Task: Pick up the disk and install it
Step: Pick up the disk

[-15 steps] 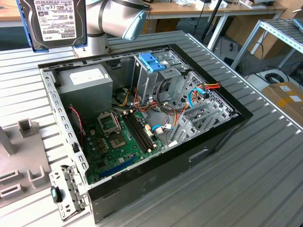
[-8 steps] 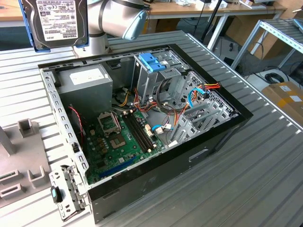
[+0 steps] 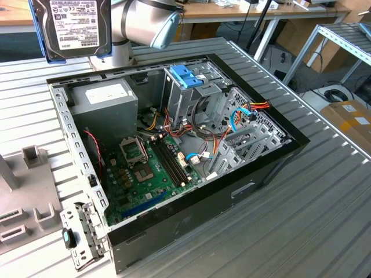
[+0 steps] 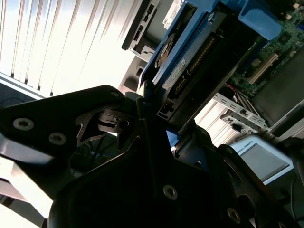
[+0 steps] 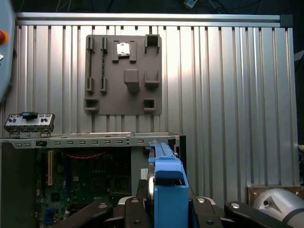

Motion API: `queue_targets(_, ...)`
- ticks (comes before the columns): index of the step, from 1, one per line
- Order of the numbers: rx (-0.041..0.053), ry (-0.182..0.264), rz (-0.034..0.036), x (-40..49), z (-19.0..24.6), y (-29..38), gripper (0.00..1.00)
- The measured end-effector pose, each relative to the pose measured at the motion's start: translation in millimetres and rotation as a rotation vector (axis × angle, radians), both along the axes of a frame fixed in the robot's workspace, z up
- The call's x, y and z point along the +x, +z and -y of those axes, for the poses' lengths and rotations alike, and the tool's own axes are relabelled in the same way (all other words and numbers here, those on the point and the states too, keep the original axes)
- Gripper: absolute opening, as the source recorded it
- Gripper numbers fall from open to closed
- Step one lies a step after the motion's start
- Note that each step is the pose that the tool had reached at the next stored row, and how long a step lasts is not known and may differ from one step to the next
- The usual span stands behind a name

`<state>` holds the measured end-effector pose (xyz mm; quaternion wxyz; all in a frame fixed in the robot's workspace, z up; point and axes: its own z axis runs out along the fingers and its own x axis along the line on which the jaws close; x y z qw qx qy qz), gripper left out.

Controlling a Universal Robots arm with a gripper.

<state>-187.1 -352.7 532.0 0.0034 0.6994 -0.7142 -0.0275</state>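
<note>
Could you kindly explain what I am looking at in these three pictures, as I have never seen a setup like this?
This is one robot arm working over an open computer case on a ribbed metal table. The exterior view looks on from off the arm; the two wrist views come from cameras riding on the arm. Its jaws are shut on the disk, a labelled hard drive in blue rails, held in the air and not yet in the case. A grey fixture plate lies on the table beside the case.
</note>
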Motion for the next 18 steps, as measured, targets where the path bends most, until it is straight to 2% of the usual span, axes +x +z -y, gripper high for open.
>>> queue_targets(7,0.0001,0.000,0.0000,6.0,0.0,-0.3,0.37)
queue_targets(9,0.0000,0.000,0.0000,21.2,0.0,-0.9,0.37)
queue_targets(18,0.0000,0.000,0.0000,27.4,0.0,-1.2,0.37)
